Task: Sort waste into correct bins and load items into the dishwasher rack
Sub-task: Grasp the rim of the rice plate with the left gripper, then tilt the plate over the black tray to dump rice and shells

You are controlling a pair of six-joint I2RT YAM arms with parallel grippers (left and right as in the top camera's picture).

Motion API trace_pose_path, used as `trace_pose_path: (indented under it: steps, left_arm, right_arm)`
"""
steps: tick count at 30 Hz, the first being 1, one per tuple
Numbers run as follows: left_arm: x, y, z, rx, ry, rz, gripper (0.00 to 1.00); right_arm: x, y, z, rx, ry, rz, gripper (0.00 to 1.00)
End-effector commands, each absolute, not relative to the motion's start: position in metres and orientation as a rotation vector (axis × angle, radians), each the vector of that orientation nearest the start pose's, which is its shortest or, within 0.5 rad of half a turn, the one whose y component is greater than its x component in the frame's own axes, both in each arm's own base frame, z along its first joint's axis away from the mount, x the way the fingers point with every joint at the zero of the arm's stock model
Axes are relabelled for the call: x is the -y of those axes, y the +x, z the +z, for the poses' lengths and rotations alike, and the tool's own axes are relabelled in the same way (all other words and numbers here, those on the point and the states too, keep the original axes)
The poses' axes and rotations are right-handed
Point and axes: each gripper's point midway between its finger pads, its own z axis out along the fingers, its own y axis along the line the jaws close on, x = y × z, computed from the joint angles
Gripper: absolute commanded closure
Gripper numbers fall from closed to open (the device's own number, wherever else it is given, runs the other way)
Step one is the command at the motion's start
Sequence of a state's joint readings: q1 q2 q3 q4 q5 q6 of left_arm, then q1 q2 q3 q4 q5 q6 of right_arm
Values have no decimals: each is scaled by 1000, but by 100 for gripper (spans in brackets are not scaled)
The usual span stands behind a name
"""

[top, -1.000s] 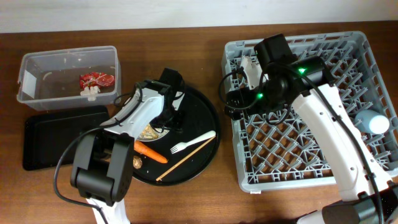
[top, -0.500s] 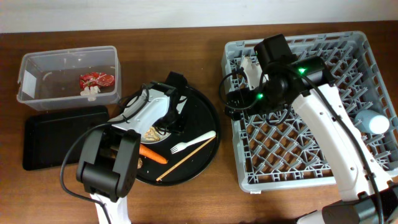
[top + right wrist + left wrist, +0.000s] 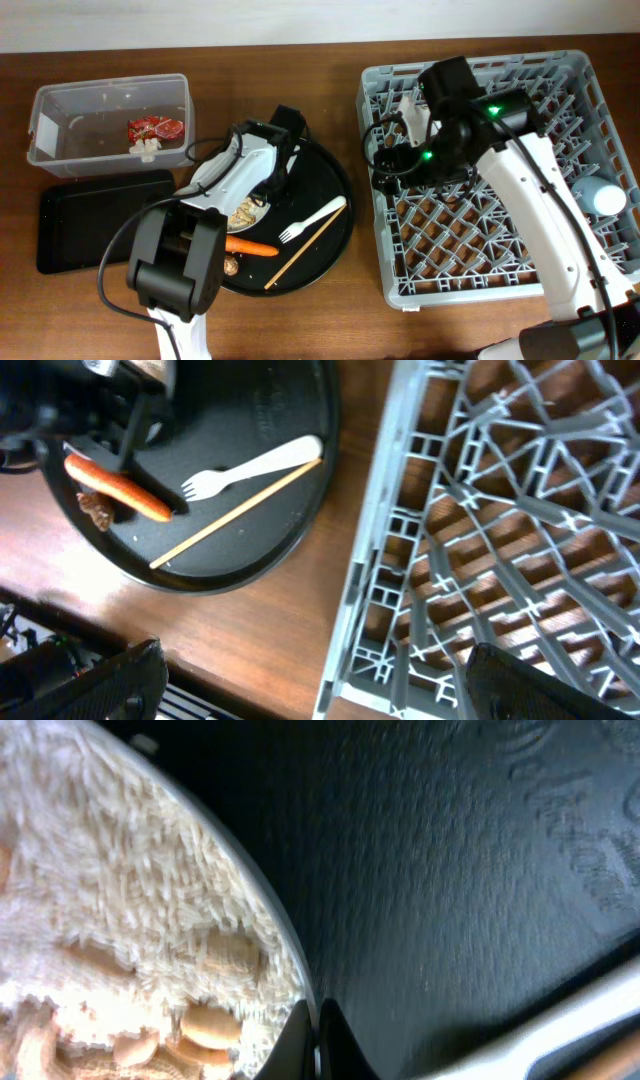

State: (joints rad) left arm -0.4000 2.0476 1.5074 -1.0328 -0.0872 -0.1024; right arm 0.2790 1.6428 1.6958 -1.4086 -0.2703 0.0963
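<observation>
My left gripper [image 3: 318, 1045] is shut on the rim of the white plate [image 3: 262, 925], which carries pale rice-like scraps [image 3: 120, 890]. Overhead, that gripper [image 3: 266, 192] and plate [image 3: 240, 212] sit on the round black tray [image 3: 325, 190], with the orange carrot [image 3: 250, 247], brown lump [image 3: 230, 266], white fork [image 3: 312, 220] and a chopstick [image 3: 305, 250] beside them. My right gripper [image 3: 388, 160] hangs open over the left side of the grey rack [image 3: 500, 250], with nothing between its fingers [image 3: 100, 680]. The red wrapper [image 3: 155, 128] lies in the clear tub [image 3: 60, 110].
The shallow black tray [image 3: 95, 215] lies in front of the tub. A light blue cup [image 3: 605, 197] stands at the rack's right side. The right wrist view shows the fork [image 3: 255, 465], carrot [image 3: 115, 490] and rack edge [image 3: 385, 560].
My left gripper has closed onto the plate's rim. The carrot, fork and chopstick have shifted slightly on the round tray. The right arm has edged a little to the right.
</observation>
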Motion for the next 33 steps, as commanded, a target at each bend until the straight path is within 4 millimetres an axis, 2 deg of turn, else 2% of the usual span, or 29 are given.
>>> trace_pose_path:
  steps: [1, 3, 6, 8, 11, 16, 22, 24, 25, 29, 33]
  left_arm:
    - [138, 379, 59, -3040, 438, 142, 99]
    - [137, 380, 75, -3042, 432, 155, 100]
    - [132, 377, 87, -3062, 380, 200, 99]
    - [125, 370, 88, -3094, 307, 247, 99]
    - [122, 364, 88, -3118, 302, 262, 99]
    - [100, 357, 95, -3119, 168, 450, 99]
    - [87, 353, 113, -3108, 122, 448, 100]
    - [64, 352, 129, -3094, -17, 433, 100]
    - [41, 350, 139, -3092, -124, 424, 100]
    - [14, 345, 147, -3102, -237, 409, 100]
    - [1, 350, 142, -3144, -256, 159, 100]
  right_arm:
    - [-111, 309, 211, -2959, -245, 365, 2]
    - [-94, 311, 209, -2974, -194, 300, 2]
    - [-80, 314, 208, -2977, -152, 242, 1]
    - [-77, 314, 208, -2977, -140, 241, 1]
    - [-76, 315, 208, -2977, -132, 240, 1]
    - [-74, 314, 208, -2981, -130, 228, 1]
    - [-71, 310, 206, -2999, -128, 204, 1]
    - [-71, 310, 206, -3001, -128, 204, 0]
    - [-71, 310, 206, -3000, -128, 204, 0]
    - [-71, 310, 206, -2999, -128, 204, 0]
    - [-71, 310, 206, -2999, -128, 204, 0]
